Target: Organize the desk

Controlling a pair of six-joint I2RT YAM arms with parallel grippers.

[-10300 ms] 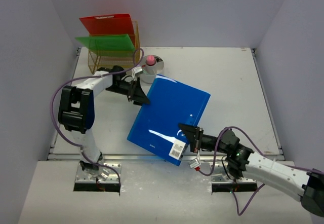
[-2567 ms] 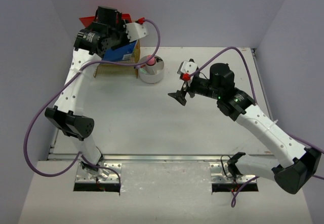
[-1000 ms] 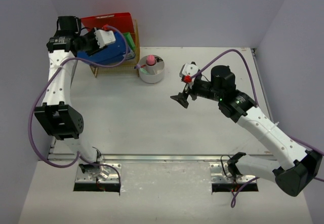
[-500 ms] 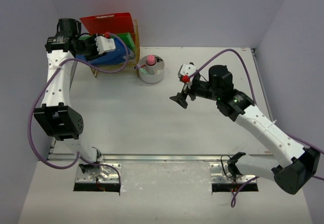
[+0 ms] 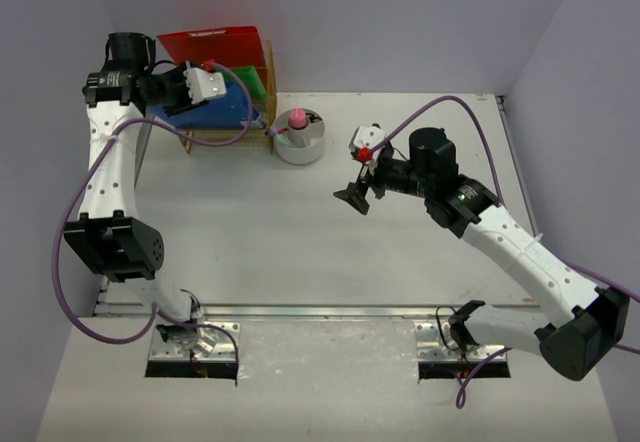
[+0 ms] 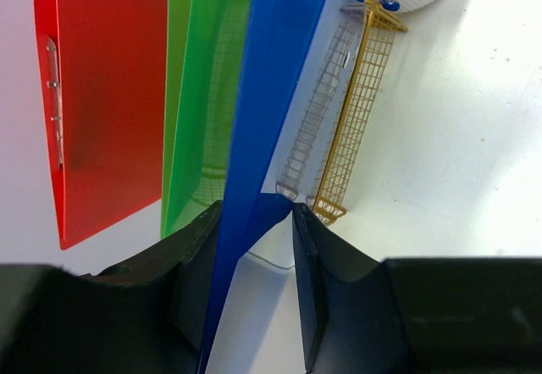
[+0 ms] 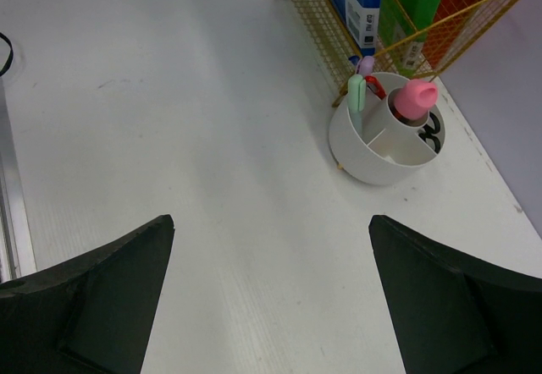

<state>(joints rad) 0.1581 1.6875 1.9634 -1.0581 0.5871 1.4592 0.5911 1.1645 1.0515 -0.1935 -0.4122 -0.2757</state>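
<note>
Your left hand [image 6: 256, 213] is clamped on the upper edge of the blue folder [image 6: 279, 69], which stands in the gold wire rack [image 6: 356, 129] at the bench's [image 5: 300, 252] 11 o'clock corner. The green folder [image 6: 207, 95] and red folder [image 6: 102, 95] stand alongside it. Your right hand [image 5: 355, 195] hangs above the middle of the bench with its fingers wide apart, holding nothing. The white round organiser [image 5: 300, 152] sits at the rack's 3 o'clock.
</note>
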